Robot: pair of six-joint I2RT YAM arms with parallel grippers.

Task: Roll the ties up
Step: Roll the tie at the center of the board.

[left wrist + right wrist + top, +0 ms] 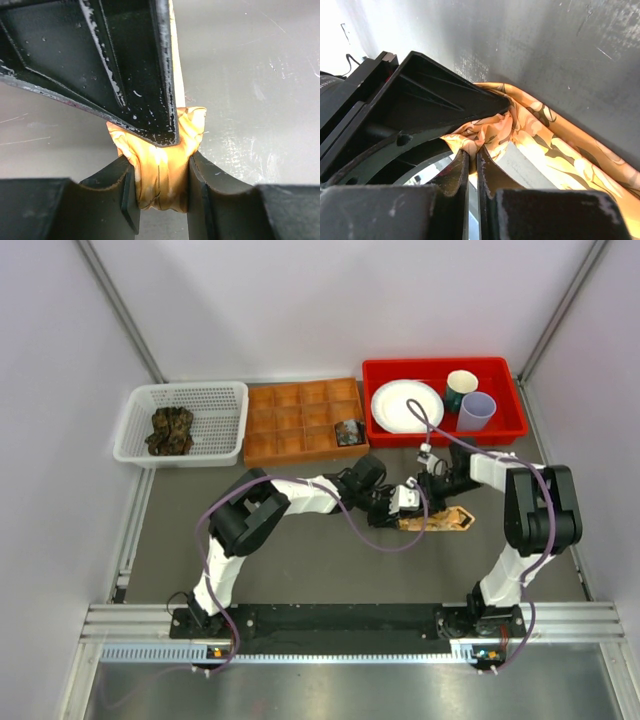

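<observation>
the left end effector (pixel 161 167) is narrowed around a bunched, partly rolled part of the orange tie (pixel 192 120), with cloth bulging between its fingers. the right end effector (pixel 473 159) is pinched shut on a thin fold of the same tie. the tie lies on the counter (pixel 300 560) just in front of the red tray (pixel 395 437), its loose tail stretching right. it looks light, limp and fairly slick, so the roll would likely spring loose unless held across its full width near the core. dark ties (pixel 170 430) sit in a basket (pixel 185 388) well left of the red tray. each wrist view is partly blocked by the other arm's fingers. how many turns are wound, i cannot tell.
</observation>
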